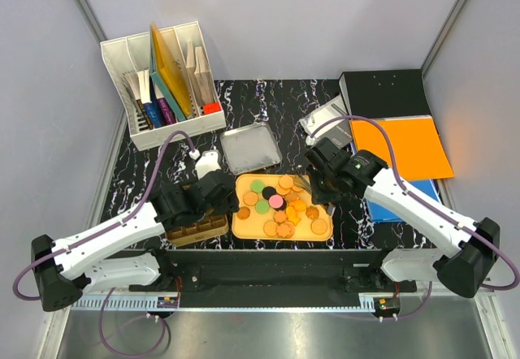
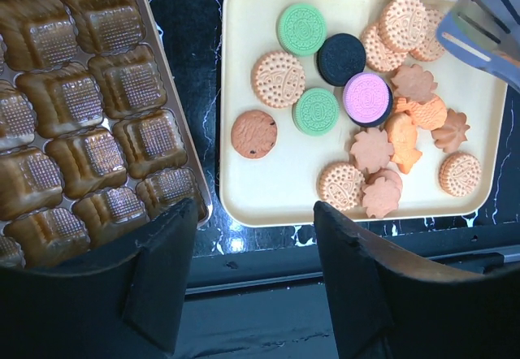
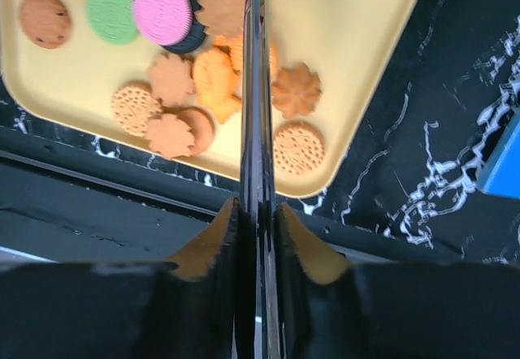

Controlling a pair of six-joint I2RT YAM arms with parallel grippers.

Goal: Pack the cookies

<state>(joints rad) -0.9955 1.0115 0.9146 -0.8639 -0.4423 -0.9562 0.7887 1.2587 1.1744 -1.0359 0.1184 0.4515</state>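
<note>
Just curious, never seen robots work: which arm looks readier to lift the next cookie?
Right, probably: the right gripper is shut on the tongs, whose slotted ends hang over the cookies. The left gripper is open and empty near the brown tray.

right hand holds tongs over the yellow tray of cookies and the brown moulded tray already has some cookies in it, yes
No: the brown moulded tray is empty in every pocket the left wrist view shows. The rest holds: the right hand grips the tongs over the yellow tray of cookies.

Assorted cookies (image 2: 370, 99) — loose on yellow tray (image 2: 268, 192)
</note>
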